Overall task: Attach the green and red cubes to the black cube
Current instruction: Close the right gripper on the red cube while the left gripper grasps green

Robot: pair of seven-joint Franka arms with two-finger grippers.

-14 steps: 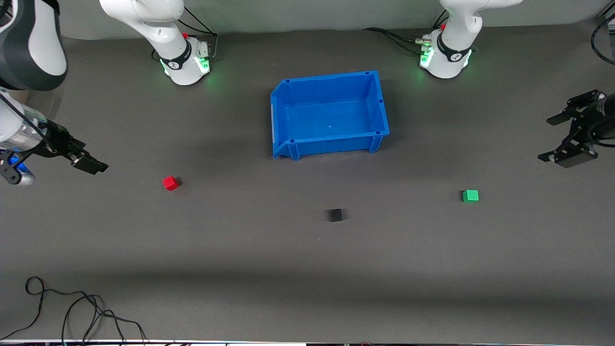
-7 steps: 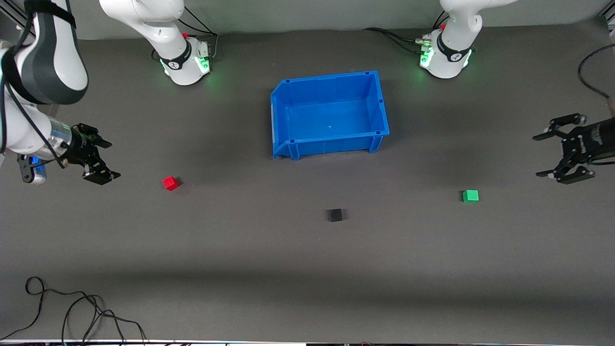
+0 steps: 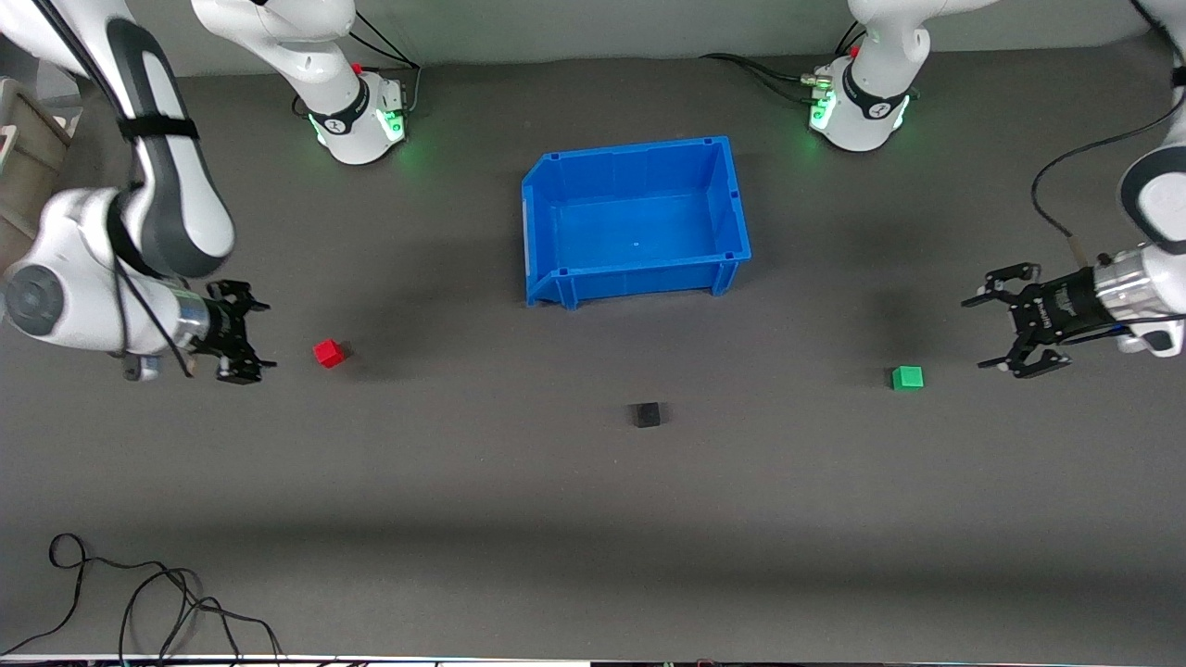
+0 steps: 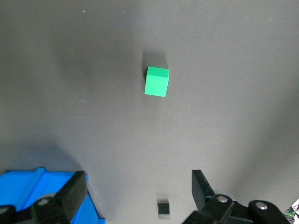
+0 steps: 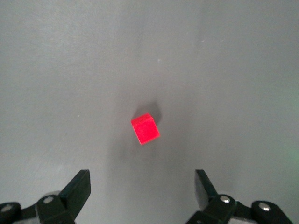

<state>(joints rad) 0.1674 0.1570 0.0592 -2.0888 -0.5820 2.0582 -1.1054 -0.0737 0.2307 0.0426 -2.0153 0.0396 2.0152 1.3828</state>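
The left claw (image 3: 990, 333) hangs with fingers spread wide and empty over the dark grey worktop (image 3: 593, 519) at the left arm's end, near the small bright green plastic cube (image 3: 907, 377). The right claw (image 3: 248, 334), likewise wide and empty, hangs over the right arm's end just beside the small bright red plastic cube (image 3: 328, 353). Between the two cubes, nearer the front camera, sits the small matte black cube (image 3: 647, 414), well apart from both. The open blue plastic bin (image 3: 540, 222) stands farther from the camera.
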